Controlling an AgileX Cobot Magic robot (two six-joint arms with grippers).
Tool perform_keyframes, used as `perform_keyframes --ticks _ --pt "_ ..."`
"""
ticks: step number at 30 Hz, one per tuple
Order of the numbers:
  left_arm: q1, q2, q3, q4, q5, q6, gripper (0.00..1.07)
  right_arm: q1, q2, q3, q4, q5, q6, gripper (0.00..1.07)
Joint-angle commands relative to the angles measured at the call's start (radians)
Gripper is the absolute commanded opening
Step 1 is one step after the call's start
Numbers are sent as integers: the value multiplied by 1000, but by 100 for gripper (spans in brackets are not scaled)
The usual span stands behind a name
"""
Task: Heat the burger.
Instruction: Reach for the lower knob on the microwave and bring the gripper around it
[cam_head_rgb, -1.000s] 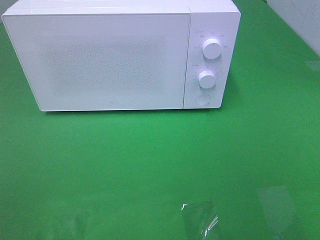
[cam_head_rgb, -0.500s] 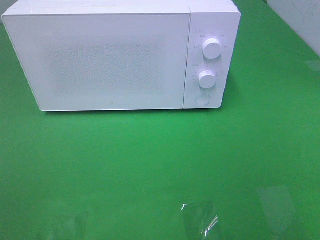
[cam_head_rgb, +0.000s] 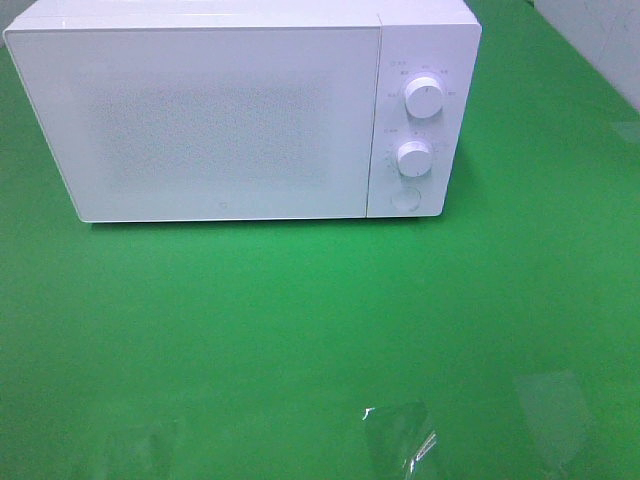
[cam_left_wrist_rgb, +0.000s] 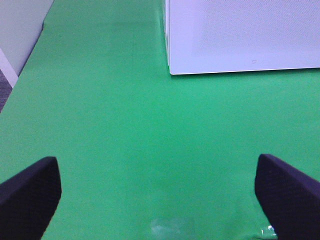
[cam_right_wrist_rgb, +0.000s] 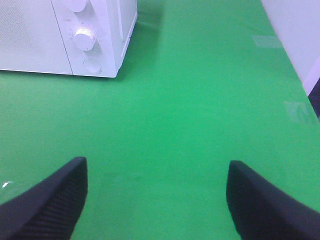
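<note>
Since nothing has moved, the left tool (cam_left_wrist_rgb: 157, 172) and right tool (cam_right_wrist_rgb: 157, 167) hang wide open, empty, above the surface (cam_head_rgb: 300, 320); the burger is out of sight, perhaps inside the shut microwave (cam_head_rgb: 200, 120).

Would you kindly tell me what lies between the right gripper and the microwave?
Nothing but bare green tabletop: in the right wrist view the stretch from the open right gripper to the microwave holds no object.
</note>
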Motion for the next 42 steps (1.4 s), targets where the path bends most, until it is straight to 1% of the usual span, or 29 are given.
perform_keyframes --ticks 1,13,19,29,30,32,35,42 --pt "4 -24 -1 -3 -12 -8 98 -8 -24 4 -1 -10 11 73" --pt "4 -24 -1 -3 -12 -8 98 -8 -22 2 -1 -14 13 73" --pt "4 -24 -1 -3 -12 -8 98 -8 11 -34 3 -50 45 73" --pt "4 -24 -1 -3 -12 -8 98 -8 150 -38 2 -303 45 73" --pt "4 -24 -1 -3 -12 -8 98 -8 150 -38 2 -303 45 73" --pt "4 -24 -1 -3 -12 -8 98 -8 200 -37 3 -353 45 73" --pt "4 -24 -1 -3 -12 -8 98 -8 215 -37 3 -364 45 73" --pt "4 -24 -1 -3 -12 -8 98 -7 330 -37 3 -464 44 73"
